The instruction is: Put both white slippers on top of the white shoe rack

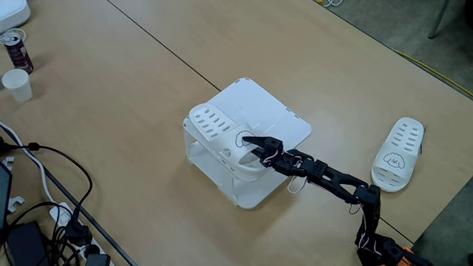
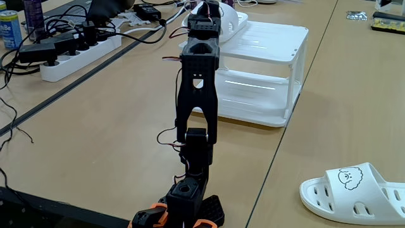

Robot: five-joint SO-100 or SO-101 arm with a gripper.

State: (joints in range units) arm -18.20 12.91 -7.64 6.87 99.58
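Fingers (image 1: 250,142) may be grasping one slipper (image 1: 222,136) at the rack (image 1: 277,114) edge; if so, early release there risks it tipping onto the table (image 1: 111,111).

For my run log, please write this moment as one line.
gripper: at first slipper, grip unclear | first slipper: on rack | second slipper: on table | task: unfinished

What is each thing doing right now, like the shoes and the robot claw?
Slipper on rack: lying on the rack's top, gripper at its strap.
Second slipper: flat on the table, untouched.
White shoe rack: upright, lower shelf empty.
Gripper: at the strap; open or shut unclear.
Paper cup: upright.
Can: upright.
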